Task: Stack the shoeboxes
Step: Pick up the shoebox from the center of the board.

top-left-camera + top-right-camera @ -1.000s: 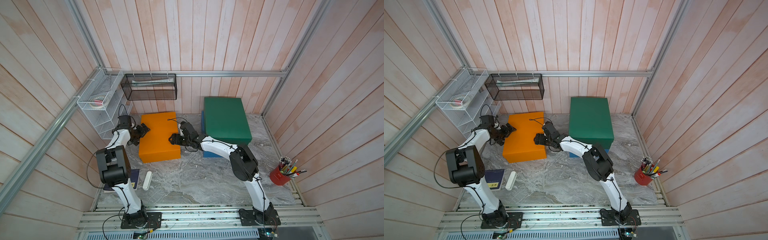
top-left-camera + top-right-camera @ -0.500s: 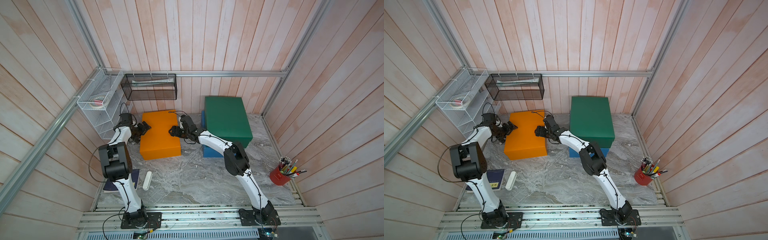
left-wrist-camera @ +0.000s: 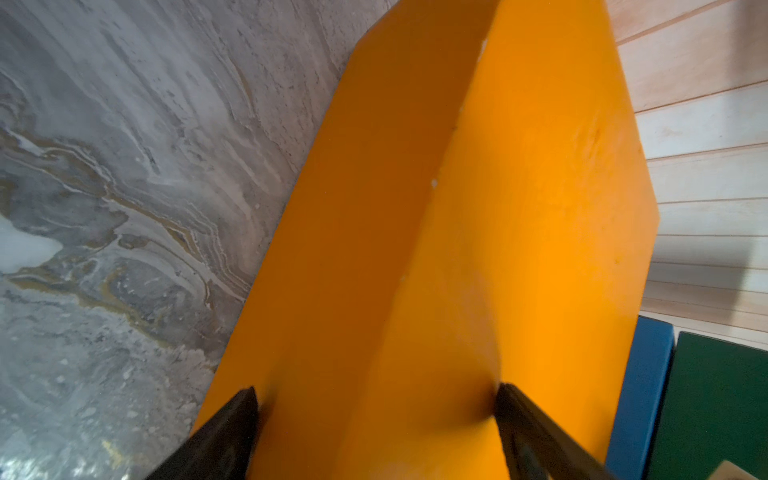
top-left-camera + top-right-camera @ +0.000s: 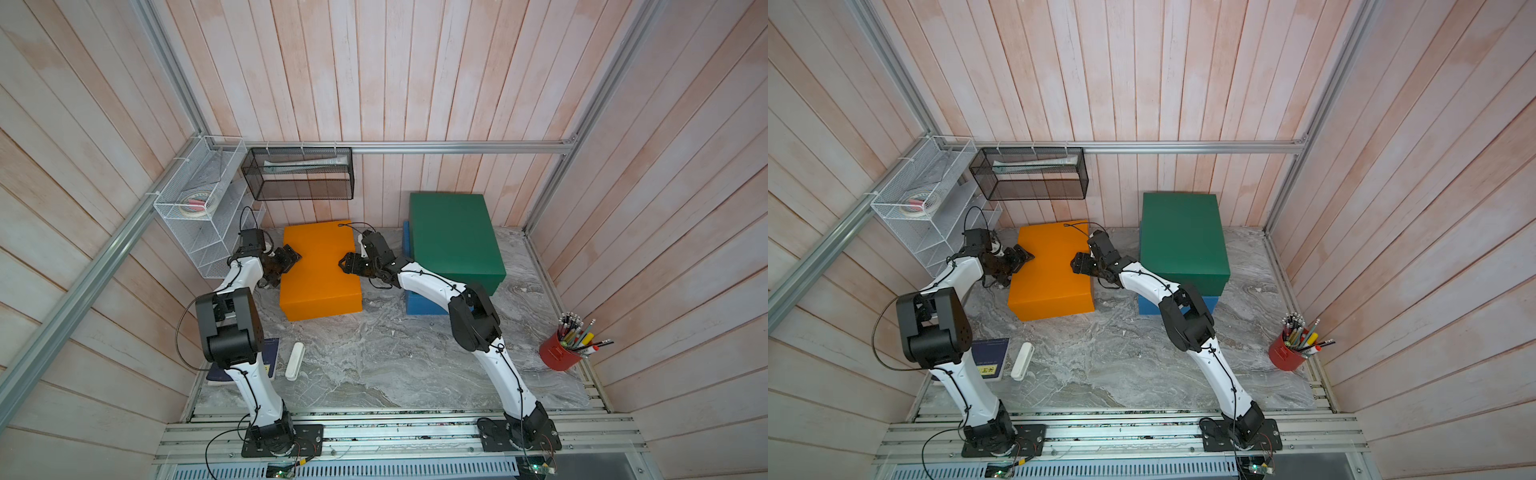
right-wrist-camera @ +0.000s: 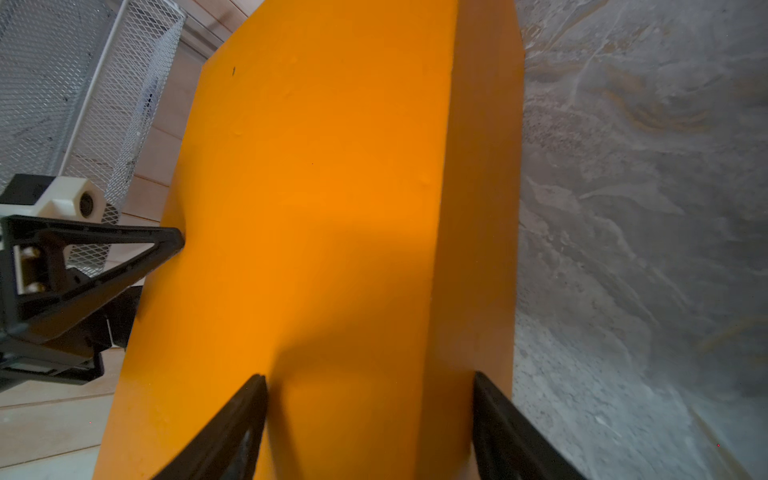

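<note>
A two-armed robot is working at a marble bench (image 4: 374, 365), seen from above. An orange box (image 4: 320, 270) is lying toward the back left corner of the bench, lid facing up and apparently resting flat. Its long axis is running from the back edge toward the front edge, roughly square to the bench.

The left gripper (image 4: 289, 259) is meeting the middle of the box's left long side, and the right gripper (image 4: 347, 265) is meeting the middle of its right long side. Each is straddling an upper long edge of the box. In the wrist views one of the left fingertips (image 3: 232, 419) is at the side wall and its partner at the lid, and the right fingertips (image 5: 245, 407) are doing likewise.

A green box (image 4: 453, 237) is sitting on a blue box (image 4: 424, 305) at the back right corner, both also lying back to front, with blue showing at the left and front.

The step in hand is probably a two-armed lift of the orange box onto the green one. Doing it well is likely calling for an even squeeze from both sides and both arms rising together so the box is staying level. It also needs enough height to clear the green lid, and the long axis kept back to front so the edges are matching. The hold looks likely to be shallow, so slipping is the risk
</note>
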{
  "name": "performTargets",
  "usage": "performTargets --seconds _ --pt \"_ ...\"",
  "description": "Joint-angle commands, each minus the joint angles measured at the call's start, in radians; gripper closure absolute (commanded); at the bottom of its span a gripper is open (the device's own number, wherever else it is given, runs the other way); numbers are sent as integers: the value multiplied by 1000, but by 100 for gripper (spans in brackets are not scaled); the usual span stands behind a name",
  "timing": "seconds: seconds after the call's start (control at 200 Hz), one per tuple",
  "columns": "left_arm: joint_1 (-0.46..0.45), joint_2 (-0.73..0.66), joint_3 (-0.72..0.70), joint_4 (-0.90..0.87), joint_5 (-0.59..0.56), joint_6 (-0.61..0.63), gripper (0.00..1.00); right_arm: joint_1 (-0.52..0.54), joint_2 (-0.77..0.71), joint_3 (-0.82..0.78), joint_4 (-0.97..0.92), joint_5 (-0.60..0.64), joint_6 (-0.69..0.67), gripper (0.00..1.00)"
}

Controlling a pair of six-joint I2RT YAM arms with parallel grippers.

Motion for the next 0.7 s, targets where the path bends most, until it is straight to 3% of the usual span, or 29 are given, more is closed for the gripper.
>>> performTargets --seconds 0.0,0.695 --pt "-52 -62 0 -37 105 -25 11 53 -49 -27 45 -110 -8 26" --pt "-57 -216 88 -116 137 -69 11 60 -183 5 -36 -88 -52 26"
